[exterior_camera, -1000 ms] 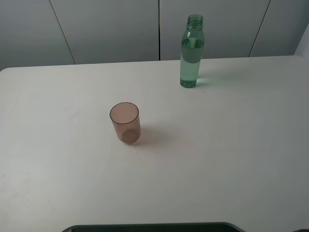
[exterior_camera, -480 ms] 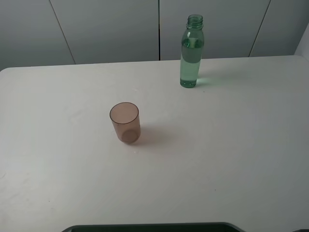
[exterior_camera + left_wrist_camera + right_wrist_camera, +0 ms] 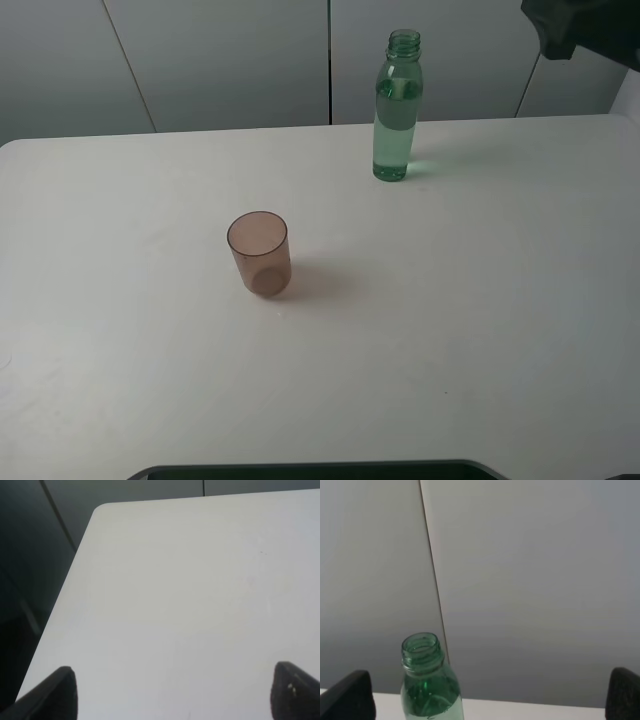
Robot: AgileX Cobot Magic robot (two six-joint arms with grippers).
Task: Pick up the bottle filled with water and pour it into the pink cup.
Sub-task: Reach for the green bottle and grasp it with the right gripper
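While the right gripper (image 3: 485,696) hangs with its jaws spread wide and nothing between them, its wrist camera looks at the open threaded neck of the green bottle (image 3: 427,680), which is nearer to one fingertip than to the other. From the high camera, only a dark part of the right arm (image 3: 585,25) shows, apart from the bottle (image 3: 396,110) and higher than its mouth. The bottle stands upright on the white table (image 3: 480,300), with water up to about its shoulder. The pink cup (image 3: 259,253) stands upright well apart from the bottle, nearer to the camera and toward the left arm's side. The left gripper (image 3: 172,695) is also spread and holds nothing. I think the danger is in the approach: if one finger meets this tall, slim, capless bottle first, it may tip and spill. A hard squeeze could also push water out of the neck.
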